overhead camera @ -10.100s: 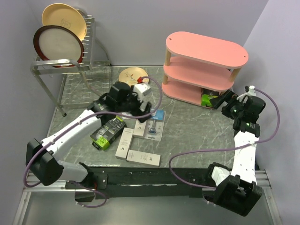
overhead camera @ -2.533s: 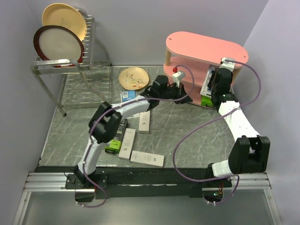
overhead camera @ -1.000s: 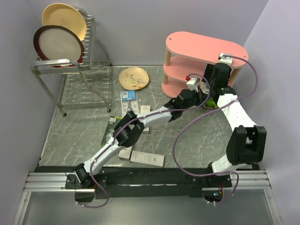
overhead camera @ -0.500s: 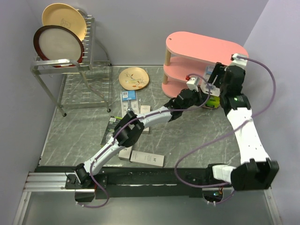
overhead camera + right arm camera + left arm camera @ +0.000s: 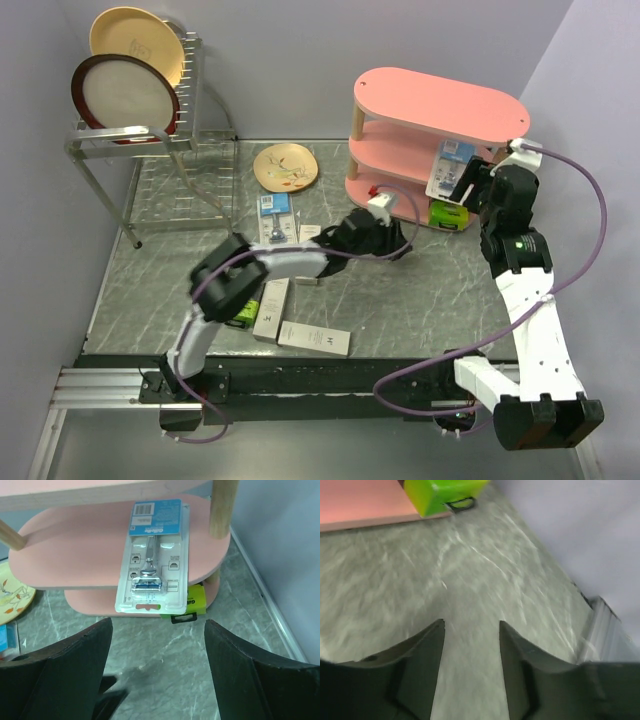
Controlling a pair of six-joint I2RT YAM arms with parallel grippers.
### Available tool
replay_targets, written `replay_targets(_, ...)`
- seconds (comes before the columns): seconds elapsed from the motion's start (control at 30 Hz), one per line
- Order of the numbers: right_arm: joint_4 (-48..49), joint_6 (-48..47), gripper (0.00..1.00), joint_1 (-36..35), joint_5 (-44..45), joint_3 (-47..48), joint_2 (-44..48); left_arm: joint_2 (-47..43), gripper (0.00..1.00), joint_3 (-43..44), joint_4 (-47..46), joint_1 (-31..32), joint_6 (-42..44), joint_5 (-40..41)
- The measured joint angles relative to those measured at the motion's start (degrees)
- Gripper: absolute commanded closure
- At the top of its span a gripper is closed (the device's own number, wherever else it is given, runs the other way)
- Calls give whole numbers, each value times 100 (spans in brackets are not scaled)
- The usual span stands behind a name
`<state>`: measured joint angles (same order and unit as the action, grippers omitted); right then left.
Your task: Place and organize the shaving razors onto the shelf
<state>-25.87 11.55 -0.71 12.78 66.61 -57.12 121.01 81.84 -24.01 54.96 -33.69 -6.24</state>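
Note:
The pink shelf point(image 5: 430, 105) stands at the back right. A blue-white blister card point(image 5: 450, 168) lies on its middle tier, overhanging the front edge point(image 5: 155, 555). A black-and-lime-green box point(image 5: 449, 214) sits on the bottom tier point(image 5: 194, 602) and also shows in the left wrist view point(image 5: 445, 492). My right gripper point(image 5: 468, 186) is wide open and empty, a little in front of the card point(image 5: 157, 622). My left gripper point(image 5: 400, 243) is open and empty over bare table point(image 5: 470, 625). A second blister card point(image 5: 275, 215), slim white boxes point(image 5: 314, 339) point(image 5: 270, 300) and a second black-green box point(image 5: 238, 310) lie mid-table.
A metal dish rack point(image 5: 140, 130) with two plates stands at the back left. A small patterned plate point(image 5: 285, 165) lies on the table beside the shelf. A wooden post point(image 5: 222, 507) stands at the shelf's right end. The wall runs close on the right.
My right gripper has drawn back from the shelf, and the blister card now lies on the middle tier. My left gripper has pulled back from the shelf toward the table's middle.

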Motion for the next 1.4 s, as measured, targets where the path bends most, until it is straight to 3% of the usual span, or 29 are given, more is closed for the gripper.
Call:
replay_targets(0.1, 48, 61, 18, 2, -87, -205, 55, -1307, 24, -892, 376, -63, 518, -181)
replay_targets(0.23, 179, 164, 17, 2, -350, -540, 70, -2979, 18, -1211, 1563, -170, 1266, 20)
replay_targets(0.33, 232, 291, 18, 2, -579, -640, 22, -3851, 26, -1287, 2343, -459, 1440, 435)
replay_targets(0.43, 304, 442, 18, 0, -831, -710, -9, -4234, 36, -1469, 3045, -1228, 1399, 883)
replay_targets(0.57, 358, 608, 18, 2, -1141, -841, 13, -3530, 46, -1266, 3775, -2354, 1207, 1261)
replay_targets(0.63, 352, 658, 18, 2, -1279, -892, 63, -2981, 46, -1161, 4002, -2638, 1154, 1349)
replay_targets(0.77, 313, 686, 17, 2, -1453, -898, 238, -2243, 44, -1005, 4369, -2706, 1147, 1410)
replay_targets(1.2, 254, 581, 16, 2, -1543, -898, 494, -894, 46, -15, 4360, -3001, 1147, 1589)
replay_targets(1.4, 201, 553, 14, 2, -1606, -837, 494, -527, 54, 35, 4360, -3008, 1182, 1650)
